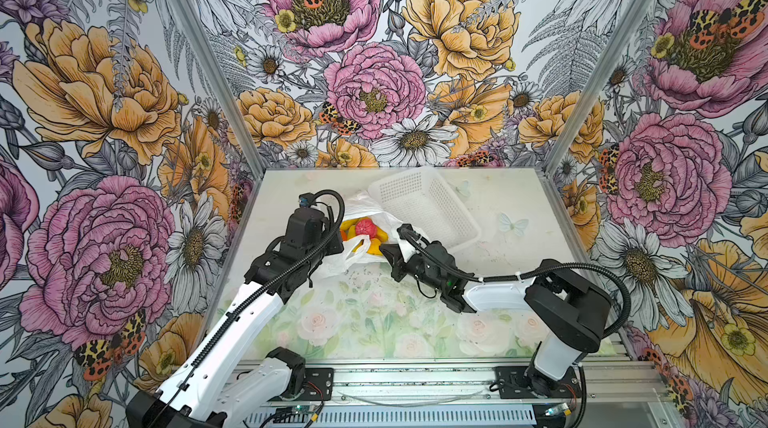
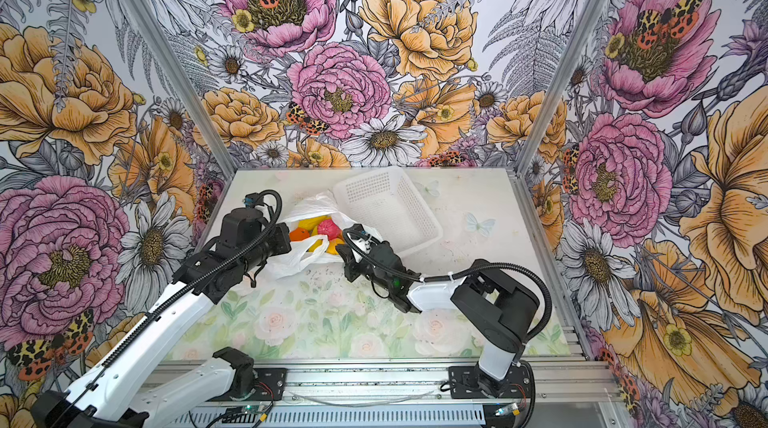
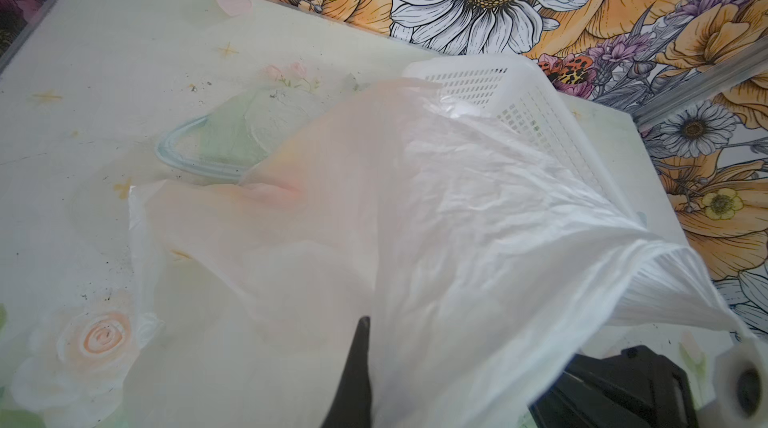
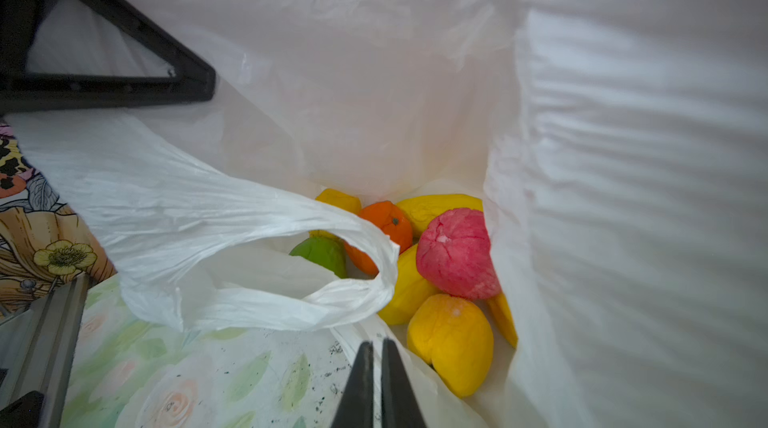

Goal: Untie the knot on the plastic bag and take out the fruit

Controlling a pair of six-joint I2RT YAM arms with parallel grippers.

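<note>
The plastic bag (image 1: 361,201) (image 2: 307,206) lies open on the table against the basket. No knot is in view; one handle loop (image 4: 249,214) lies loose across the mouth. Inside sits the fruit: a pink-red bumpy one (image 4: 455,253) (image 1: 365,227), an orange one (image 4: 386,218), a green one (image 4: 322,251) and several yellow ones (image 4: 453,343). My left gripper (image 1: 336,239) (image 3: 368,322) is shut on the bag's left wall (image 3: 457,218) and holds it up; film hides one finger. My right gripper (image 1: 390,249) (image 4: 377,343) is nearly shut and empty in front of the bag's lower rim, just in front of the fruit.
A white lattice basket (image 1: 440,197) (image 2: 390,206) (image 3: 532,106) lies tilted at the back, touching the bag. The floral table mat (image 1: 374,314) stretches in front of both arms. Patterned walls close in the back and both sides.
</note>
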